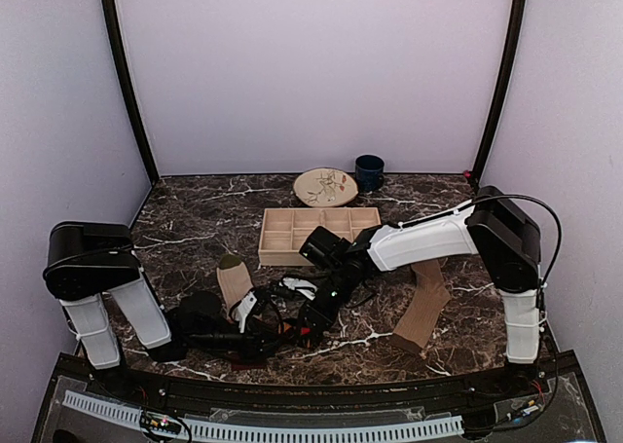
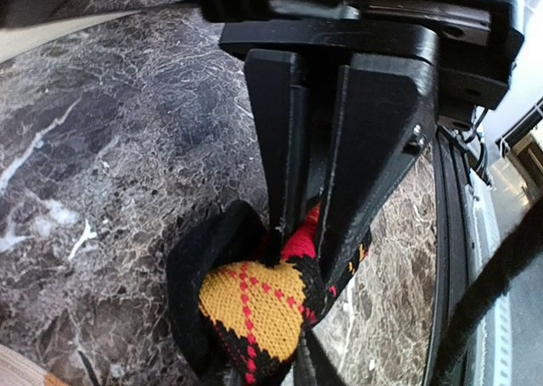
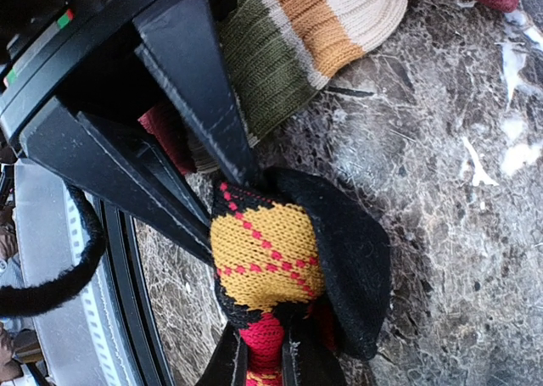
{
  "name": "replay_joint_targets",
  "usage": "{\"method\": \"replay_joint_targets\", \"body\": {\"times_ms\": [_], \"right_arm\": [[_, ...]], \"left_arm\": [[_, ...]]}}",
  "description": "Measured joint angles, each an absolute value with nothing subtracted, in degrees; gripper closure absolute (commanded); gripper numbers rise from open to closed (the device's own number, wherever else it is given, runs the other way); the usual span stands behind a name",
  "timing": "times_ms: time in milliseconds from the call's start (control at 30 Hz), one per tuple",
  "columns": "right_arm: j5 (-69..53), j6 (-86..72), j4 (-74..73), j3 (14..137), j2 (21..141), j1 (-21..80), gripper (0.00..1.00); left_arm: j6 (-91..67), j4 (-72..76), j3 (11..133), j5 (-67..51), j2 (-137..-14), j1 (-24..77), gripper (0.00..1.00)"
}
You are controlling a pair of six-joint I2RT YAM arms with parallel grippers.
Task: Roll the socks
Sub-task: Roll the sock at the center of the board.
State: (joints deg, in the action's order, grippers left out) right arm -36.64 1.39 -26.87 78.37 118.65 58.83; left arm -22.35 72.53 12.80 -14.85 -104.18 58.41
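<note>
Pinching the black argyle sock (image 2: 250,305) in the left gripper (image 2: 301,233), fingers still closing on a bunched fold of knit, with yellow and red diamonds bulging out below the tips. Clamping the same sock from the opposite side with the right gripper (image 3: 233,220), jaws shut on the fabric, with black cuff curled round past the fingertips. Holding that bundle low over the marble table (image 1: 195,229), between the two claws and close to the near edge; cannot tell whether resting on the surface or just above it.

Just beyond the left gripper, and close beside the right gripper's fingers: the striped sock (image 1: 234,282), lying flat on the marble, banded in olive, orange, cream and maroon.

Well off to the right of the right gripper, partly beneath that arm: the plain tan sock (image 1: 423,307), laid out flat, apart from the other two.

Farther back, past the right gripper: a wooden compartment tray (image 1: 275,231). Beyond the tray: a patterned plate (image 1: 304,182) and, just to the right of it, a dark blue mug (image 1: 369,172), both near the back wall.
</note>
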Motion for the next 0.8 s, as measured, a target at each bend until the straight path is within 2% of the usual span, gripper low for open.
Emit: {"method": "replay_joint_targets", "body": {"times_ms": [200, 567, 800], "right_arm": [[-36.64, 1.39, -26.92, 78.37, 118.65, 58.81, 1.00], [-36.25, 1.19, -27.90, 78.85, 118.87, 58.76, 1.00], [-35.92, 0.91, -27.46, 78.56, 118.76, 58.72, 0.91]], "left_arm": [[-23.20, 73.32, 13.04, -15.64, -104.68, 58.41, 1.00], [-23.66, 73.43, 13.61, -15.68, -105.10, 58.41, 1.00], [-24.49, 73.41, 13.67, -15.25, -105.10, 58.41, 1.00]]}}
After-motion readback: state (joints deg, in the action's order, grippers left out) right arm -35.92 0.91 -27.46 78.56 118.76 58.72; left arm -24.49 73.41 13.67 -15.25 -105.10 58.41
